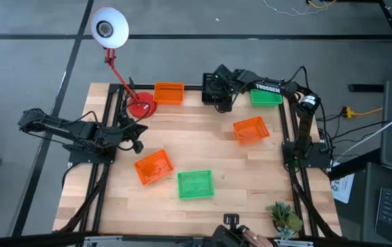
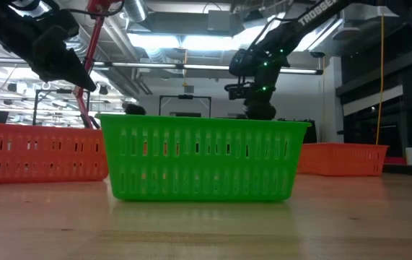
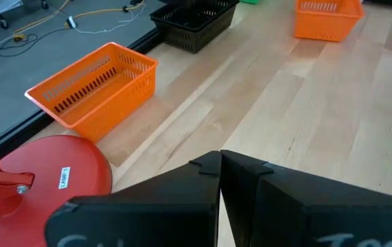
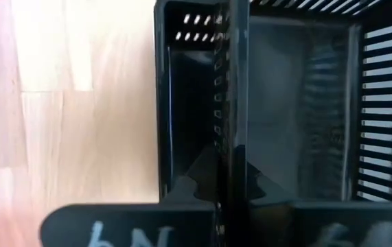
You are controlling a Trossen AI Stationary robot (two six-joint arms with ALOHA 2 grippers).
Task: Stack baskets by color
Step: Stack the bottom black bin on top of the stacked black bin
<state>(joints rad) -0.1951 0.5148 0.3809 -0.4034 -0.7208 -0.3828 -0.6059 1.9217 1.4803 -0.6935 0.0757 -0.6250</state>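
Note:
Black basket (image 1: 215, 90) sits at the table's far edge, mid-table, with my right gripper (image 1: 222, 96) above it, pointing steeply down and shut on a black wall. Whether one black basket or more is there, I cannot tell. One orange basket (image 1: 169, 92) rests on its base at the far edge, another (image 1: 251, 130) toward the right, a third (image 1: 154, 167) near the left. One green basket (image 1: 266, 97) stands at the far right, another (image 1: 195, 184) near the front. My left gripper (image 1: 139, 137) hovers shut and holds nothing, over the left side. My right gripper pinches a black basket's thin upright side wall (image 4: 231, 103) between its two fingers, one finger on each face of the wall. It comes from above, slanting down. The fingers hide the contact itself. Whether the basket is lifted or resting, I cannot tell.
A desk lamp with a red base (image 1: 141, 106) stands at the far left, right beside my left gripper (image 3: 220, 161). A small potted plant (image 1: 284, 216) sits at the near right corner. Bare wood lies in the table's middle.

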